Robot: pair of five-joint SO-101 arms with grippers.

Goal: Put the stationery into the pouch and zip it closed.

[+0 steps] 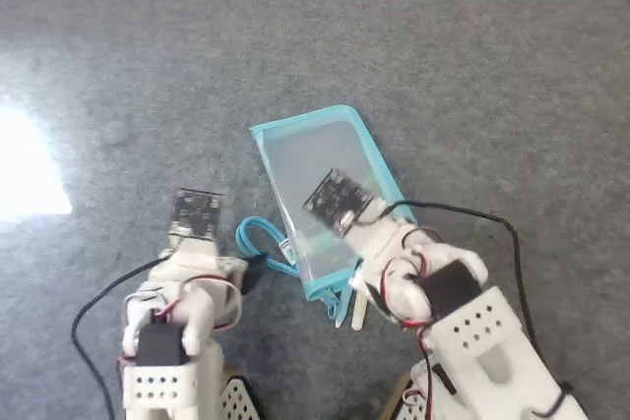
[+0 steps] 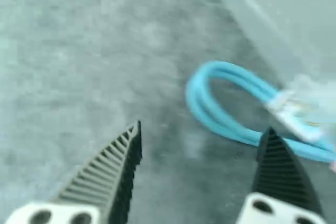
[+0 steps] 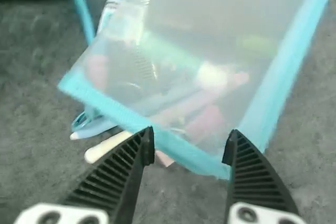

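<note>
The pouch (image 1: 315,159) lies flat on the grey table (image 1: 118,76), mouth end toward the arms, with some stationery (image 1: 358,310) poking out of it. More of it shows through the clear side. The right gripper (image 3: 191,131) is spread apart right at that end, the teal edge running between its two fingers (image 3: 121,171); honestly hard to say if either one touches it. The left gripper (image 2: 203,128) is apart too, nothing in it. The pouch's blue loop (image 2: 223,68) sits just past its tips, closer to one finger than the other.
</note>
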